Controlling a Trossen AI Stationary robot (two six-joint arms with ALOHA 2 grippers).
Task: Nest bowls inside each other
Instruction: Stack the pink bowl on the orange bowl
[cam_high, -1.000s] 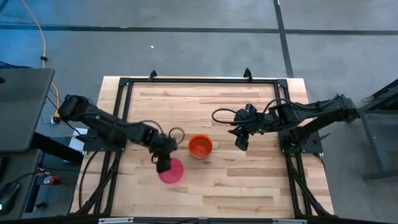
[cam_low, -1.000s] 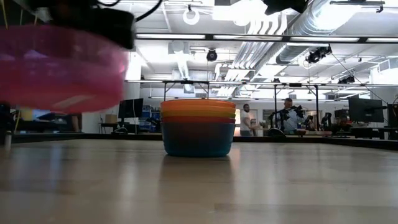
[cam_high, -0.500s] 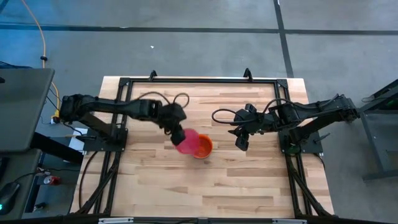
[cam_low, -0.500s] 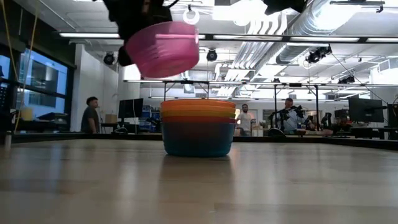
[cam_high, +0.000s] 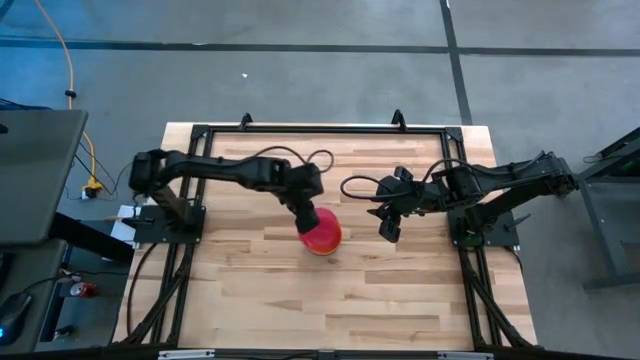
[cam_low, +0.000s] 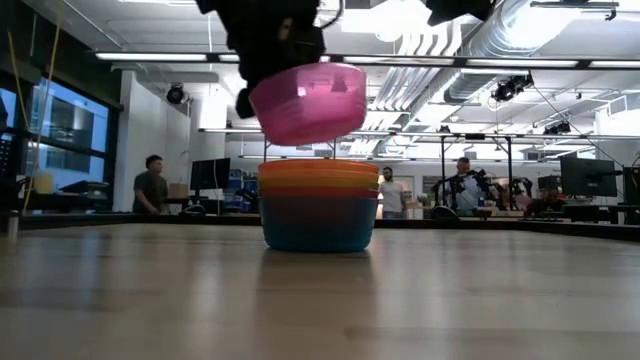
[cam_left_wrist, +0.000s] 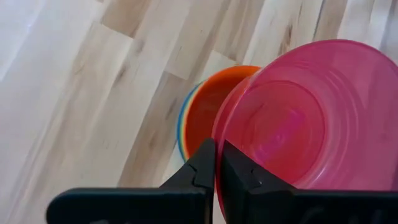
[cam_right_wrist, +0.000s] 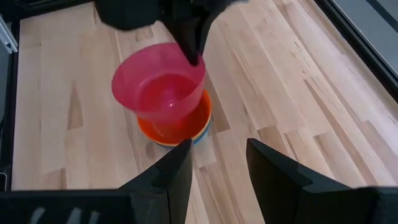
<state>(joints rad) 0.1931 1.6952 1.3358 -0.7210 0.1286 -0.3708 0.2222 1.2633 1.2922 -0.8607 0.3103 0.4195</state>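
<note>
Fingers (cam_left_wrist: 200, 167) of the left gripper (cam_left_wrist: 217, 167) are pinched tight on the rim of the pink bowl (cam_low: 305, 100), held clear above the nested stack (cam_low: 319, 205) near the table's (cam_high: 400, 290) centre. Bowl is slightly tilted, not touching the stack. Stack shows orange bowl (cam_right_wrist: 180, 129) uppermost, blue bowl (cam_low: 318, 225) at the base, resting on the boards. Right gripper (cam_right_wrist: 217, 165) waits just beside the stack, raised off the table, fingers parted and holding nothing. Beyond the table, persons (cam_low: 151, 185) stand in the room
</note>
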